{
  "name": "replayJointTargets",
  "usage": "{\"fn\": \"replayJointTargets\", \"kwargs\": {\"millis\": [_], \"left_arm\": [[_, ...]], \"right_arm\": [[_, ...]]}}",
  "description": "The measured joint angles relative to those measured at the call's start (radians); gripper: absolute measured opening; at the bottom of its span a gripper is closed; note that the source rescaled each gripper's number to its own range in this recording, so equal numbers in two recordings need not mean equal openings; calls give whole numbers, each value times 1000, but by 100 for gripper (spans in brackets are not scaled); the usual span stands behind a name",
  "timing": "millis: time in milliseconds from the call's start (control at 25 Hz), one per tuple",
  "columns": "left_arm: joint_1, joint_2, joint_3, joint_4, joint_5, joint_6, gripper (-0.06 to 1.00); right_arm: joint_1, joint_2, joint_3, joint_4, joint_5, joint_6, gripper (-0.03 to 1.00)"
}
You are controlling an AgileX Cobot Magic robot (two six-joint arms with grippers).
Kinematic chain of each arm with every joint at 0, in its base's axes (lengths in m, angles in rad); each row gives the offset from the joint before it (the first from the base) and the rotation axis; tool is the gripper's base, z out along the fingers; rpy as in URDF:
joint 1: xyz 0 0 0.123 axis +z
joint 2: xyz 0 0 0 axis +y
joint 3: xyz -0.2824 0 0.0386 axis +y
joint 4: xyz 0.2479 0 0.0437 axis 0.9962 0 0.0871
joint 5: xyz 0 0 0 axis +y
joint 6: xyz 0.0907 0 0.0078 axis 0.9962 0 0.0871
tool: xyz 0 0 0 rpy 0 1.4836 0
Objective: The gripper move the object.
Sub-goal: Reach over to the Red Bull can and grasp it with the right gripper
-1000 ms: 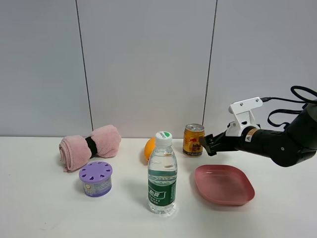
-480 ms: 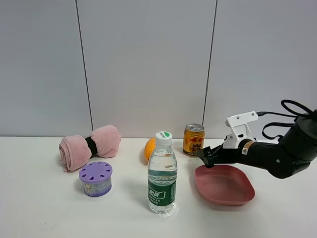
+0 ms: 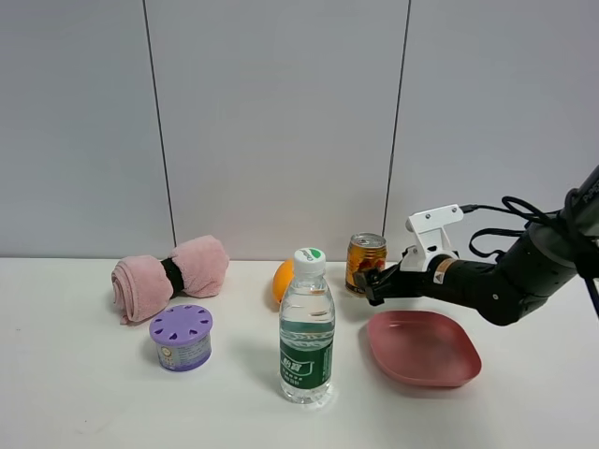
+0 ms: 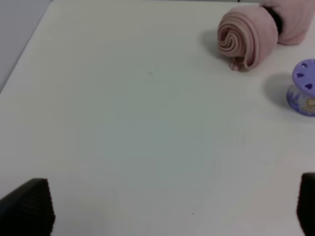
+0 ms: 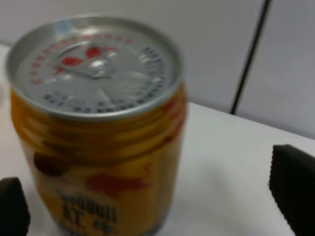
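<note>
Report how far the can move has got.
Done: the right gripper is at the gold can, which stands upright on the table. In hand: its jaws are open on either side of the can, not closed on it. Remaining: close, lift and move it; the destination is not shown.

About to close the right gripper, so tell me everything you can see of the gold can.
The gold can stands upright on the white table, behind the pink plate. It looks like metal: gold-yellow body with red logo and dark lettering, silver top with its pull tab flat, seemingly unopened. The open right gripper straddles it; one finger is clearly apart from it.
</note>
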Motion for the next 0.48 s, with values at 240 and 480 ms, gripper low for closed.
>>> {"fn": "replayJointTargets", "kwargs": {"millis": [240, 480], "left_arm": [[0, 0, 0, 0, 0, 0, 100], [0, 0, 0, 0, 0, 0, 100]], "right_arm": [[8, 23, -43, -20, 4, 17, 100], [16, 51, -92, -27, 5, 24, 100]]}}
